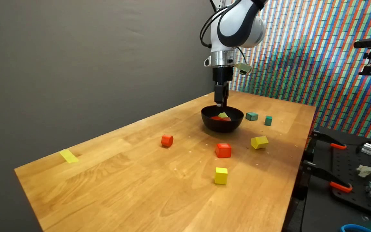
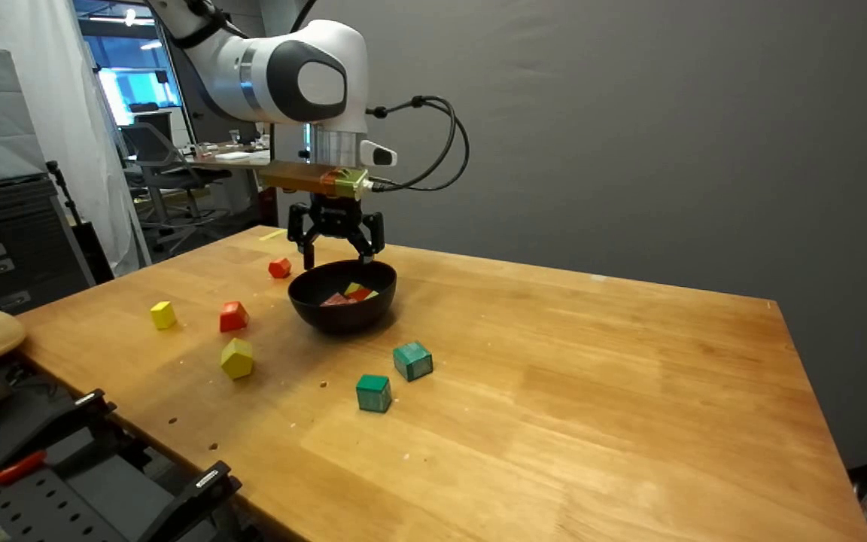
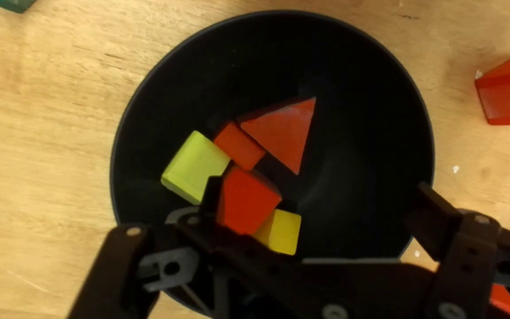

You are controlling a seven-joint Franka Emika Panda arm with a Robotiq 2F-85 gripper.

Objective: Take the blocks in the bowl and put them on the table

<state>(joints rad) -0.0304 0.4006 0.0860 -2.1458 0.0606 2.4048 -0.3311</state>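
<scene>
Nearest us in the wrist view, the end effector [image 3: 318, 190] hangs over the bowl [image 3: 357, 88], jaws spread wide, nothing held. Inside, bunched together, we can make out a red block [image 3: 250, 199], partly behind one jaw; a yellow block [image 3: 287, 231] that the red one partly hides; a pale yellow-green block [image 3: 196, 166]; a small red block [image 3: 240, 145]; a red triangular block [image 3: 288, 133]. We judge the step in hand to be a pick from this bunch. We would narrow the jaws before going down, since at this spread one may strike the bowl's wall, and square them to the pale one's parallel faces; the triangle would likely slip. Farther out, on the tabletop [image 2: 591, 391], lie two teal blocks [image 2: 413, 361], two yellow blocks [image 2: 237, 358] and two red blocks [image 2: 234, 317]; we would release into a gap among these, low and gently.
</scene>
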